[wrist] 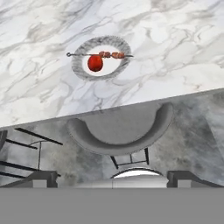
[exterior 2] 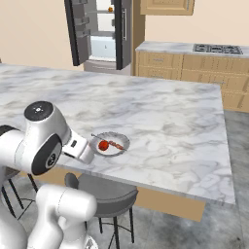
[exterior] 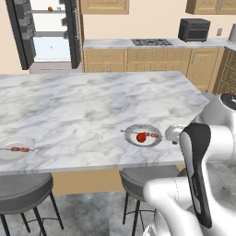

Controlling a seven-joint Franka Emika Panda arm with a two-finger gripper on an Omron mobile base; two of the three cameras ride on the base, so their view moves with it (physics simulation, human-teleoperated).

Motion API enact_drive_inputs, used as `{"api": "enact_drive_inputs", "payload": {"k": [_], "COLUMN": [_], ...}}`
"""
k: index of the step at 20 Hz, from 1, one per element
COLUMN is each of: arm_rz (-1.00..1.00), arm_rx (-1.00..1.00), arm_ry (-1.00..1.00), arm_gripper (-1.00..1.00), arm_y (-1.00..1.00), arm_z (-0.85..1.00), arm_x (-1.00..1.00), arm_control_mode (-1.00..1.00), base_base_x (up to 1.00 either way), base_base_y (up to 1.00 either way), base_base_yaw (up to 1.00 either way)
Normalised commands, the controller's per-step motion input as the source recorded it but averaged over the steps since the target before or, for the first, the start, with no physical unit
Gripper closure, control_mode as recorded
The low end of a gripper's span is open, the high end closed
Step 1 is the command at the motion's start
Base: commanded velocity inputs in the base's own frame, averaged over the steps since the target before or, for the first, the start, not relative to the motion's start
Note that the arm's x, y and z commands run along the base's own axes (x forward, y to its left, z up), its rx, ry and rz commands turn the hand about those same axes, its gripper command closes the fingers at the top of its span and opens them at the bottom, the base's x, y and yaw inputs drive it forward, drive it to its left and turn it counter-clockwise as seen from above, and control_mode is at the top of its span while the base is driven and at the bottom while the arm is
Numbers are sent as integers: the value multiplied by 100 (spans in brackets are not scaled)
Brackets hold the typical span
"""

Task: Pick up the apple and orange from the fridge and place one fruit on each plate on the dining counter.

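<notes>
no readable text, labels or signs

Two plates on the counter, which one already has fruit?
The right plate, in front of the arm: a red apple sits on it beside a skewer. The left plate holds only a skewer.

Bare marble spreads across the counter; a skewer bars the near plate over its apple.

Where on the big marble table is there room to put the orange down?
Lots of bare dining counter stretches between the near plate, already holding the apple and a skewer, and the left plate, which holds only a skewer.
</notes>
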Motion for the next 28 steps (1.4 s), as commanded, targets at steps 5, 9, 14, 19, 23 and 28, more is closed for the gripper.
{"api": "enact_drive_inputs", "payload": {"k": [5, 9, 14, 19, 23, 28], "arm_rz": [12, 4, 0, 0, 0, 0], "arm_rx": [-6, -2, 0, 0, 0, 0], "arm_ry": [0, -2, 0, 0, 0, 0], "arm_gripper": [-100, -100, -100, -100, -100, -100], "arm_y": [0, 2, 1, 0, 0, 0], "arm_z": [21, 1, 0, 0, 0, 0], "arm_x": [-2, 0, 0, 0, 0, 0], "arm_control_mode": [-100, -100, -100, 100, 100, 100], "base_base_x": [0, 0, 0, 0, -42, -24], "base_base_y": [0, 0, 0, -1, -94, -100], "base_base_yaw": [0, 0, 0, 0, -2, -2]}}
